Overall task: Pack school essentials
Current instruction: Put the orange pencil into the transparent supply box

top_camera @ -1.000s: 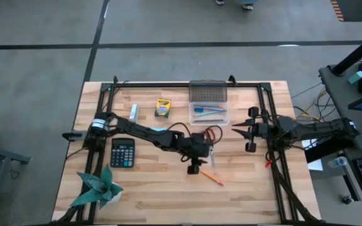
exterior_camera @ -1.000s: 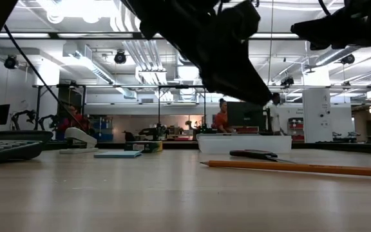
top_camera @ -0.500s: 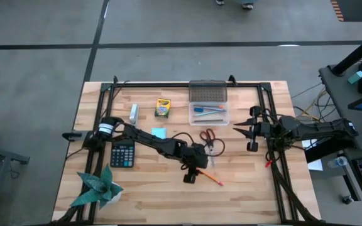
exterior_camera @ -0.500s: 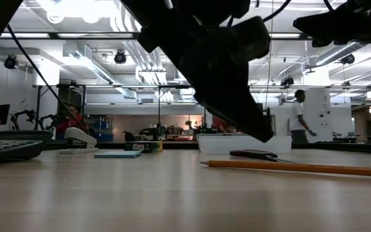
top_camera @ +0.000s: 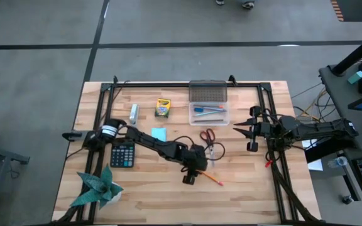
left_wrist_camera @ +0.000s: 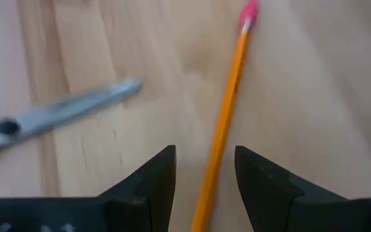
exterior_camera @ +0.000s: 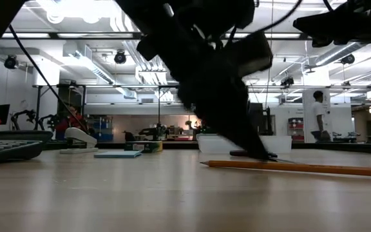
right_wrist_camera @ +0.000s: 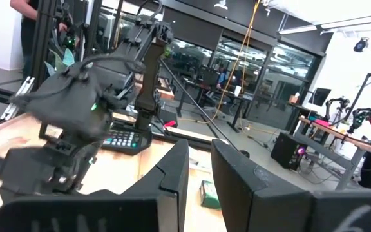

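- Table (top_camera: 137, 194): wooden top bearing all my work; I judge the packing barely begun, most of the essentials lying loose on the boards.
- Clear case (top_camera: 208, 113): near the far edge, its lid laid open behind it; a few pens (top_camera: 207, 110) lie inside, the only items I take as already packed.
- Left pincer (top_camera: 190, 178): mine, reached out to mid-table and low over the pencil (top_camera: 211, 178); the fingers are spread a little to either side of the shaft, not yet closed on it.
- Right pincer (top_camera: 236, 131): mine, waiting raised at the right side of the table, fingers slightly parted with nothing between them.
- Scissors (top_camera: 208, 139): red-handled, loose, just beyond the pencil, between it and the case.
- Crayon box (top_camera: 162, 108) and blue note pad (top_camera: 159, 133): left of the case, still to be packed.
- Views: only the left wrist view shows the pencil (left_wrist_camera: 221, 138) running between my fingers (left_wrist_camera: 156, 177) and a scissor blade (left_wrist_camera: 63, 116) beside it; the low view shows the pencil (exterior_camera: 288, 167) lying flat on the table; the high view alone gives the whole layout.
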`<action>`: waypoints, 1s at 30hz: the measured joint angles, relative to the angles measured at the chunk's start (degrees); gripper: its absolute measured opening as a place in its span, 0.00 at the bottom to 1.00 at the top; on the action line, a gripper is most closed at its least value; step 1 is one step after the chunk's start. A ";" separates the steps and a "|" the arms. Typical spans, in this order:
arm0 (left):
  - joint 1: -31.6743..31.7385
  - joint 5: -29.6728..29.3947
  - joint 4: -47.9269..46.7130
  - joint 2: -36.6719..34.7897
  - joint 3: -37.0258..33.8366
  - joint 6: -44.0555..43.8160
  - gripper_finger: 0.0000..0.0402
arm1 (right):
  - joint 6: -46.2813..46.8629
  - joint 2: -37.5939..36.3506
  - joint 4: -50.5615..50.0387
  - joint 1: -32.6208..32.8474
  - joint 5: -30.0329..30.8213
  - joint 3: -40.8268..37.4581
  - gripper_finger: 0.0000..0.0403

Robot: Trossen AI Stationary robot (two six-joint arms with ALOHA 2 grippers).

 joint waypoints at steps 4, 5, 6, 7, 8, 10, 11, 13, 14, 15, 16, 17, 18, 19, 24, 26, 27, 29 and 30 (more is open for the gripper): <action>-0.51 -2.15 0.59 1.43 0.00 0.78 0.35 | 0.02 0.00 -0.11 0.00 -0.02 0.00 0.15; -0.52 -2.21 0.67 1.51 0.01 0.79 0.35 | 0.02 0.00 -0.09 0.00 -0.02 0.00 0.15; -0.50 -2.32 0.53 1.51 0.02 0.84 0.35 | -0.01 0.00 -0.11 0.00 -0.01 0.00 0.15; -0.48 -2.36 0.57 1.51 0.02 0.92 0.35 | -0.01 0.00 -0.09 0.00 -0.02 0.00 0.15; -0.48 -2.64 0.50 1.51 0.02 1.24 0.35 | -0.01 0.00 -0.11 0.00 -0.01 0.00 0.15; -0.57 -3.22 0.50 1.51 0.02 2.06 0.35 | -0.04 0.00 -0.11 0.00 -0.02 0.00 0.15; -0.57 -3.36 0.48 1.51 0.02 2.14 0.34 | -0.04 0.00 -0.11 0.00 -0.02 0.00 0.15; -0.57 -3.56 0.42 1.51 0.00 2.16 0.31 | -0.04 0.00 -0.11 0.00 0.00 0.00 0.15; -0.58 -3.74 0.45 1.51 -0.05 2.17 0.29 | -0.04 0.00 -0.11 0.00 -0.02 0.00 0.15; -0.60 -3.95 0.53 1.51 -0.19 2.17 0.26 | -0.04 0.00 -0.11 0.00 0.00 0.00 0.15; -0.63 -4.04 0.63 1.50 -0.41 2.17 0.23 | -0.04 0.00 -0.11 0.00 -0.02 0.00 0.15; -0.63 -4.12 0.74 1.46 -0.66 2.17 0.20 | -0.02 0.00 -0.11 0.00 -0.02 0.00 0.15; -0.63 -4.25 0.81 1.44 -0.89 2.19 0.16 | 0.01 0.00 -0.11 0.00 -0.01 0.00 0.15; -0.63 -4.58 0.76 1.42 -1.02 2.19 0.12 | 0.03 0.00 -0.11 0.00 -0.01 0.00 0.15; -0.59 -5.39 0.57 1.32 -2.03 2.57 0.02 | 0.21 0.02 -0.01 0.00 -0.02 0.00 0.15; -0.59 -5.70 0.59 1.30 -2.14 2.66 0.01 | 0.33 0.02 0.29 0.00 -0.02 0.00 0.15; -0.59 -5.80 0.61 1.19 -2.18 2.93 0.01 | 0.35 0.02 0.37 0.00 -0.02 0.00 0.15; -0.57 -6.18 0.73 0.69 -2.33 4.16 0.01 | 0.35 0.02 0.35 0.00 0.00 0.00 0.15; -0.52 -6.20 0.86 0.50 -2.35 4.95 0.01 | 0.40 0.02 0.35 0.00 0.00 0.00 0.15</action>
